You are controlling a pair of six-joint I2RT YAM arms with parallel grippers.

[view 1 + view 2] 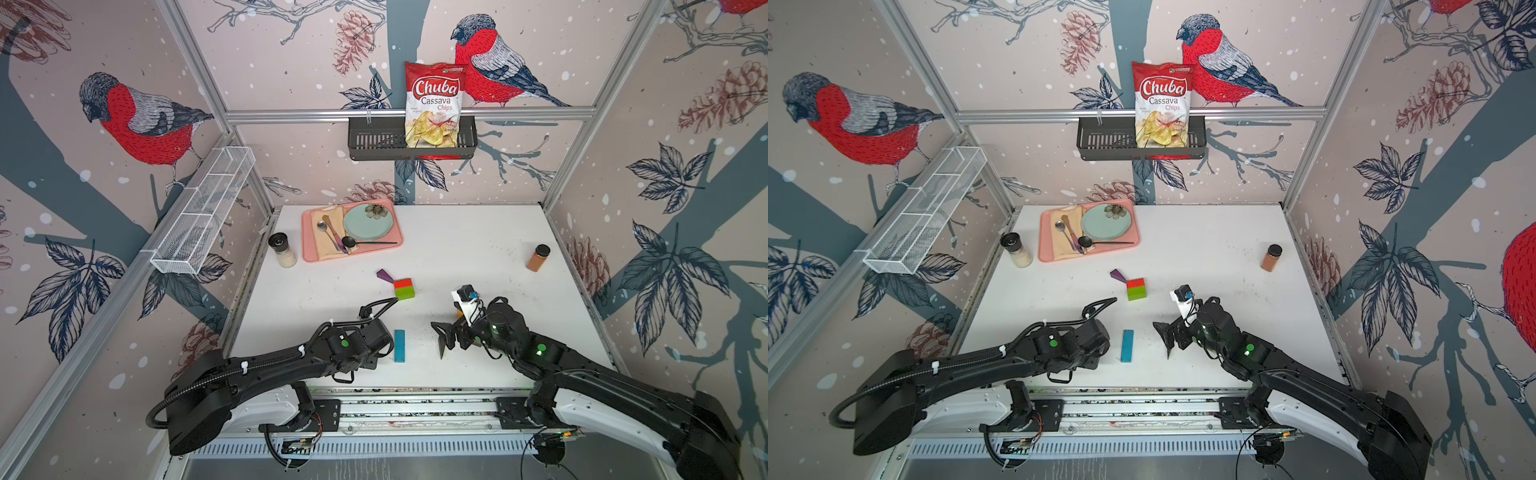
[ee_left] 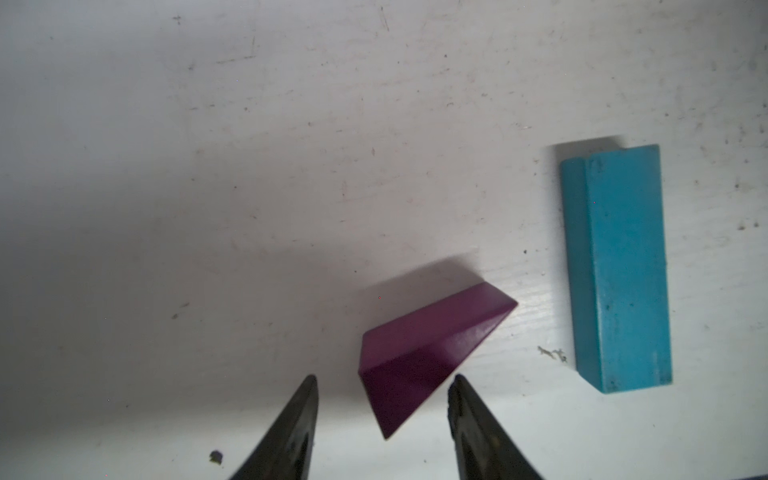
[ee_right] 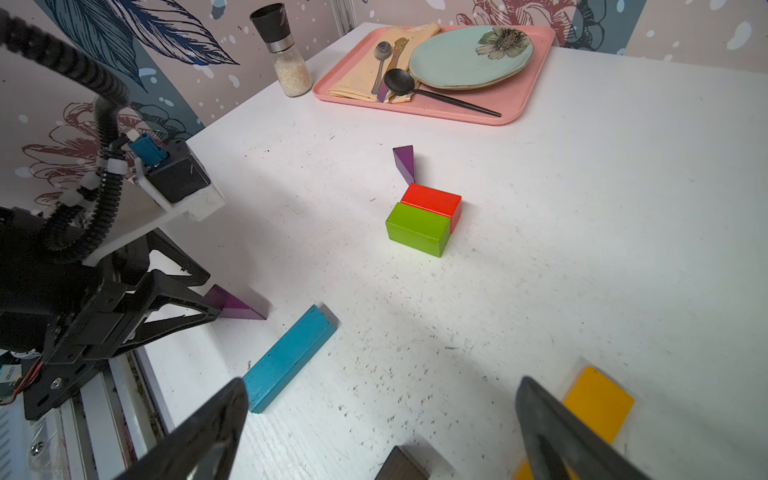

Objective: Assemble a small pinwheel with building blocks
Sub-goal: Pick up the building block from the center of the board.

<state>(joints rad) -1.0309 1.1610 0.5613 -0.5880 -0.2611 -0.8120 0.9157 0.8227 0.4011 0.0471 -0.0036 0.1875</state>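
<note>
The left claw (image 2: 383, 376) hangs low over the near part of the worktop (image 2: 208, 166), its jaws partly apart and gripping nothing. One end of the loose purple wedge (image 2: 424, 353) lies between its tips. It is clear of one tip and so close to the other that I cannot tell whether they touch. The wedge's long axis runs slantwise away from the claw toward the blue bar (image 2: 619, 270), which lies just beside it but apart. A straight squeeze would, I think, catch it askew unless the wrist turns first. The hub (image 1: 404, 289), red against green, sits farther up the worktop, with the other purple wedge (image 1: 385, 275) touching its red corner. The left arm is plainly the nearer to the loose wedge. The right claw (image 3: 381, 382) stands wide and empty, over by the yellow bar (image 3: 598, 405).
</note>
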